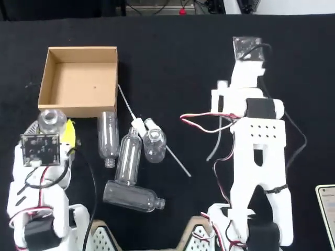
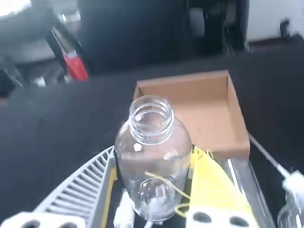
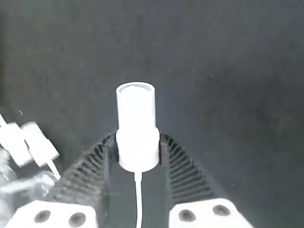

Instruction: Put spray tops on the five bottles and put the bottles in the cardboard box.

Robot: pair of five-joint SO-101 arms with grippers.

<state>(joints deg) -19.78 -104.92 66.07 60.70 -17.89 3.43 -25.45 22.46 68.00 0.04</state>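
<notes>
The uncapped bottle stands with its open neck up, clamped in the left gripper, just in front of the near wall of the cardboard box. The right gripper is clenched on a white spray top, whose thin tube runs back between the fingers, over the black cloth. Between the arms lie the first bottle, the slanted bottle and the crosswise bottle. The fourth bottle lies against two loose spray tops with long tubes
</notes>
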